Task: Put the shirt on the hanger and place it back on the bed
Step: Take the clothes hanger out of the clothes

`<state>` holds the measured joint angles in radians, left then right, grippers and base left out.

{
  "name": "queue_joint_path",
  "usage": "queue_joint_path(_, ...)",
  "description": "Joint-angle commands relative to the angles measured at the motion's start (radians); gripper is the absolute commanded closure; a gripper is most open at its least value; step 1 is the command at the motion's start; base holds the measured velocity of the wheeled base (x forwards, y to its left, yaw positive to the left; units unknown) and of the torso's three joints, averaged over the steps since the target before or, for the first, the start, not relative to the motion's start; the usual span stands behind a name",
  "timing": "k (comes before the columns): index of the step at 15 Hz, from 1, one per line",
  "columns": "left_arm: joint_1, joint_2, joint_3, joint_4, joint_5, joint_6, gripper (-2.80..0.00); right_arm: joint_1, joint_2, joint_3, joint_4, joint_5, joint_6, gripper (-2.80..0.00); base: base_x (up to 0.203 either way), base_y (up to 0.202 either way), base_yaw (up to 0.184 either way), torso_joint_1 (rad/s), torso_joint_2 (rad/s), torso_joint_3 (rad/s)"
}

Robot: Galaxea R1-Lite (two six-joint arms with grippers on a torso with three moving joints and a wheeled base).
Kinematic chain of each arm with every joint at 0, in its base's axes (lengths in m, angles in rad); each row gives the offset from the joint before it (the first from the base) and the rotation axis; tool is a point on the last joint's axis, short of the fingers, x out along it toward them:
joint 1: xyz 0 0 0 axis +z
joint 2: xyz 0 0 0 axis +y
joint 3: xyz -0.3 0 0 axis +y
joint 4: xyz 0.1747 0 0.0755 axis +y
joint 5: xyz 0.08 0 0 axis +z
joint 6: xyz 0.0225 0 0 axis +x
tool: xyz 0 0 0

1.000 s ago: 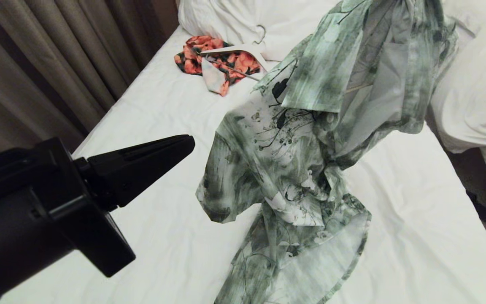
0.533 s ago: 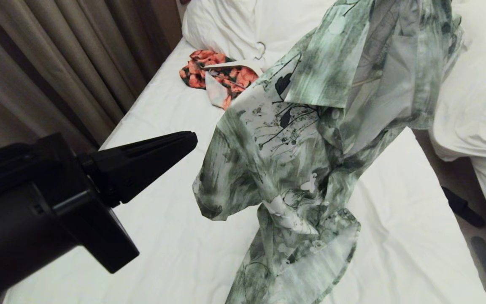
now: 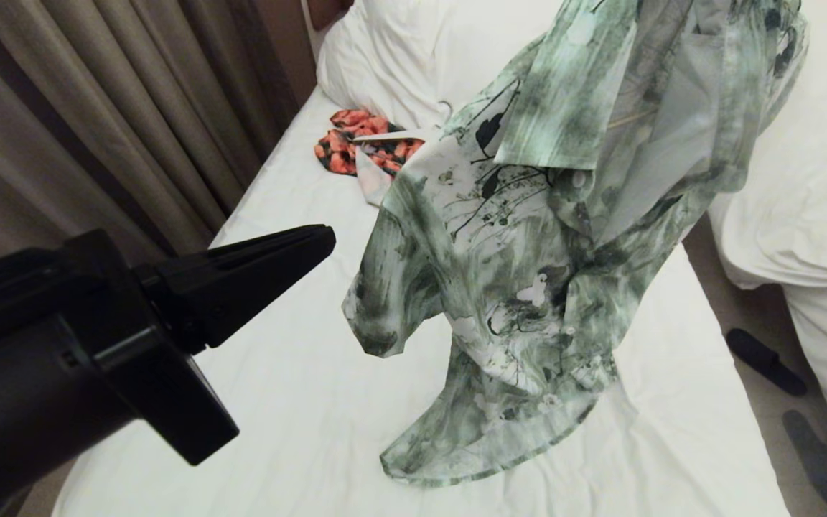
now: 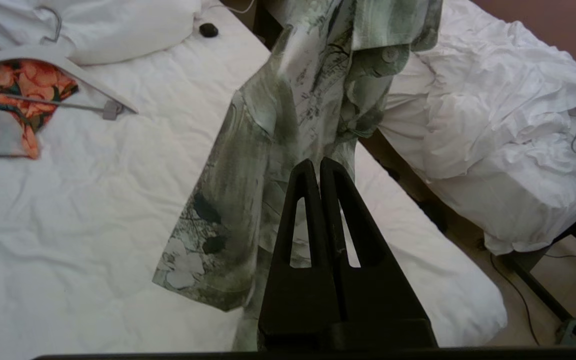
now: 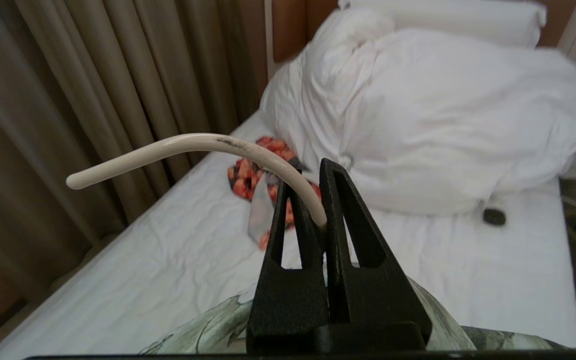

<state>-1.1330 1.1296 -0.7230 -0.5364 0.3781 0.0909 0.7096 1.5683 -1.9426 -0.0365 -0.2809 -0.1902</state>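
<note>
Two beds (image 3: 298,402), shirt (image 3: 528,237) hanging between, orange garment (image 3: 356,140) behind

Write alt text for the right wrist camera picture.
The right gripper, shut, holds the cream hook of a hanger above a white bed. The green shirt hangs below it; pillows and curtains lie behind.

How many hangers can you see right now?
2. The cream hanger is clamped by its hook in the right end effector, with the shirt hanging from it. The white hanger lies on the bed over the orange garment.
</note>
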Motion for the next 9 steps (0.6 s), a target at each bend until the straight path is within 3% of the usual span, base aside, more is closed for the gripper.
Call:
queue_joint_path(1, -0.001, 0.003, 0.0, -0.005, 0.002, 0.0, 0.0, 0.001, -0.002, -0.001, -0.01, -0.001, -0.012, 0.0, 0.0, 0.0, 0.0, 0.234, -0.6, -0.379)
queue_joint_path(5, -0.001, 0.003, 0.001, -0.01, 0.002, 0.001, 0.0, 0.006, -0.012, -0.001, -0.027, 0.0, -0.046, 0.0, 0.0, 0.0, 0.0, 0.239, -0.6, -0.362)
queue_joint_path(9, -0.001, -0.002, -0.001, -0.01, 0.002, 0.004, 0.0, 0.007, -0.011, -0.001, -0.028, -0.001, -0.049, 0.0, 0.0, 0.0, 0.0, 0.16, -0.39, -0.229)
